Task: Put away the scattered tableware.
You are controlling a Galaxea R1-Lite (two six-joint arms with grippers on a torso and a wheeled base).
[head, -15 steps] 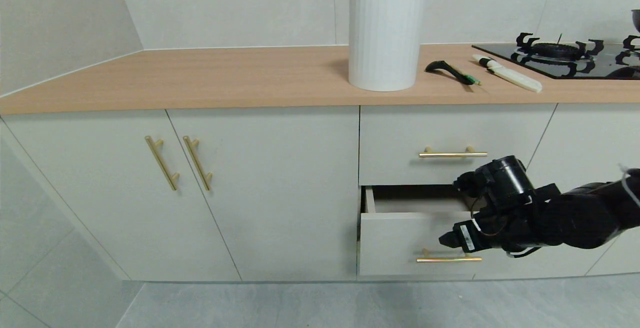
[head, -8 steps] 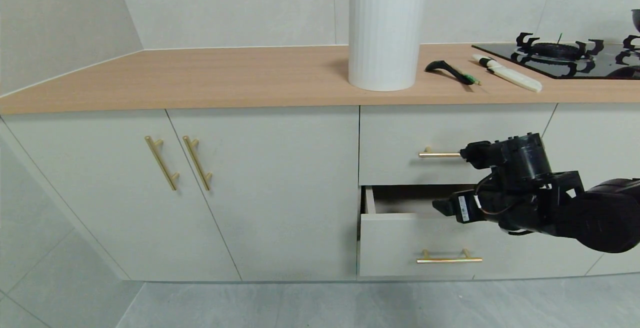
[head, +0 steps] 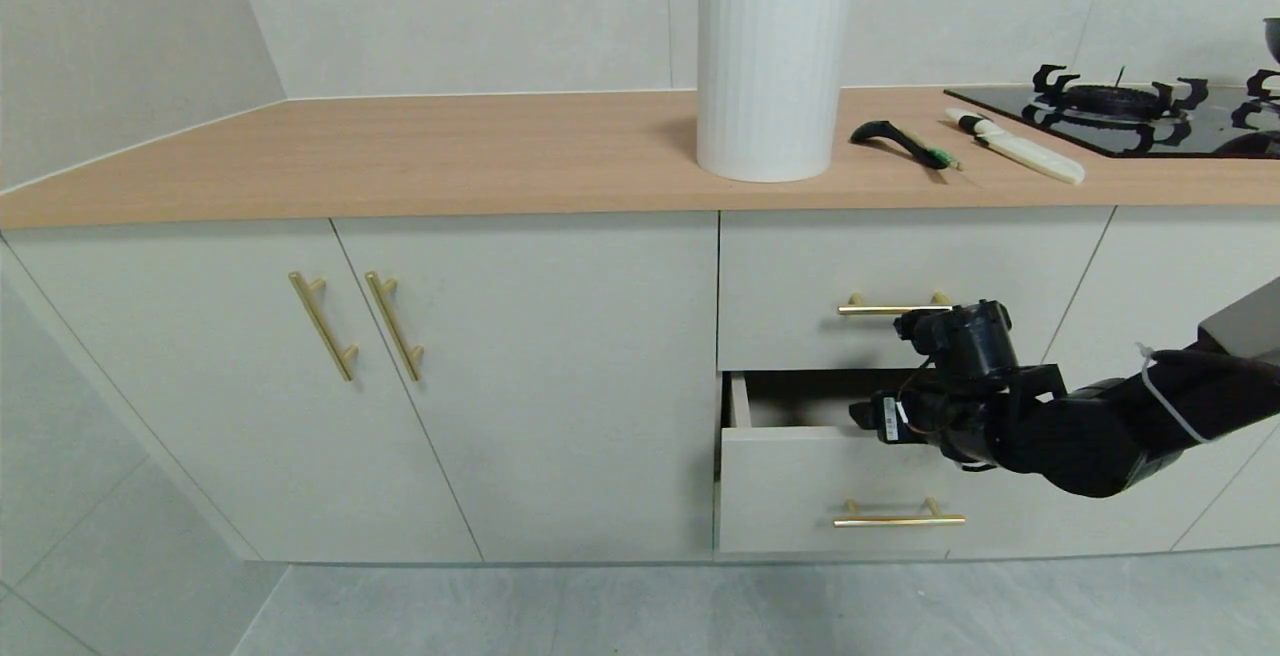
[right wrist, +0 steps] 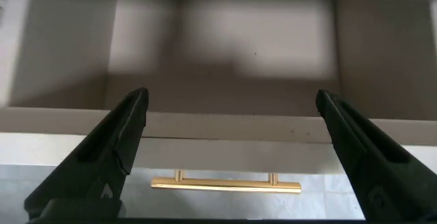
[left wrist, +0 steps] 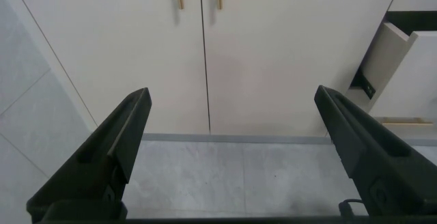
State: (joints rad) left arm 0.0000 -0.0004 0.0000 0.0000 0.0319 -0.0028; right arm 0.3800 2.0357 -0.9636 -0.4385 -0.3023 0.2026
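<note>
On the wooden counter lie a black-handled utensil point(head: 900, 143) and a white knife point(head: 1015, 146), both to the right of a tall white ribbed container point(head: 768, 61). Below them the lower drawer point(head: 800, 481) stands partly pulled out, its gold handle point(head: 898, 518) free. My right gripper point(head: 865, 416) hovers at the top edge of the drawer front, open and holding nothing. In the right wrist view the right gripper point(right wrist: 231, 98) faces the bare drawer interior point(right wrist: 225, 67) above the handle point(right wrist: 225, 183). My left gripper point(left wrist: 232, 94) hangs low, open and empty, facing the cabinet doors point(left wrist: 205, 46).
A black gas hob point(head: 1130, 116) occupies the counter's right end. The upper drawer point(head: 900, 286) is closed, as are the two cabinet doors point(head: 400, 386) to the left. Grey tiled floor point(head: 500, 616) runs along the cabinet base.
My right gripper has risen from the lower drawer's handle to the top edge of the drawer front and shifted slightly left. The drawer has stayed partly pulled out.
</note>
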